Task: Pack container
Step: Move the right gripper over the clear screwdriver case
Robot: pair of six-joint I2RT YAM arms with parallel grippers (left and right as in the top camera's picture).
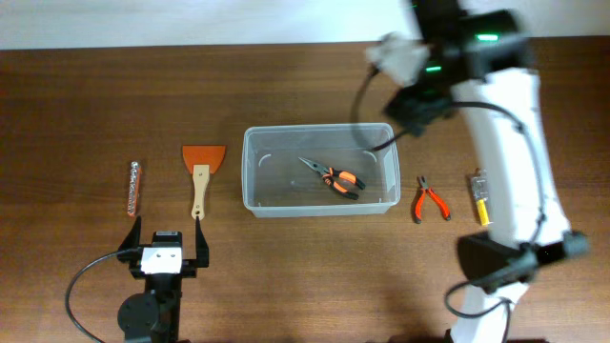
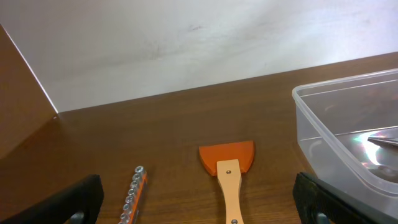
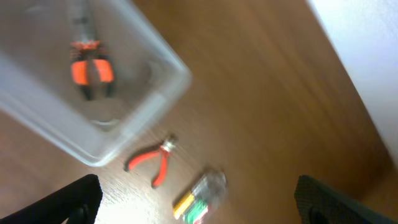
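Overhead: the container (image 1: 250,176) sits near the middle of the desk (image 1: 76,114), a little toward the far edge, mouth up. Its long axis runs left to right, parallel to the desk's far edge. Inside I see one pair of pliers (image 1: 334,177) with orange-black grips, lying diagonally on the floor. Outside, left of the container: a scraper (image 1: 201,171) and, further left, a bit strip (image 1: 134,187). Right of it: red cutters (image 1: 429,198), then a yellow-green pack (image 1: 478,198). My estimate is one item packed and four to go, so it is early. The left tool (image 1: 166,229) waits by the near edge, jaws wide and empty. The right arm (image 1: 505,143) reaches over the far right corner of the container, blurred

Left wrist: scraper dead ahead with its orange blade away from me, bit strip to its left, container wall at the right. Fingers are spread to both frame corners with nothing between them

Right wrist: blurred view down on the container's corner, pliers visible through it, with the red cutters and the pack just beyond on bare desk. The right tool (image 3: 198,190) is spread wide and holds nothing
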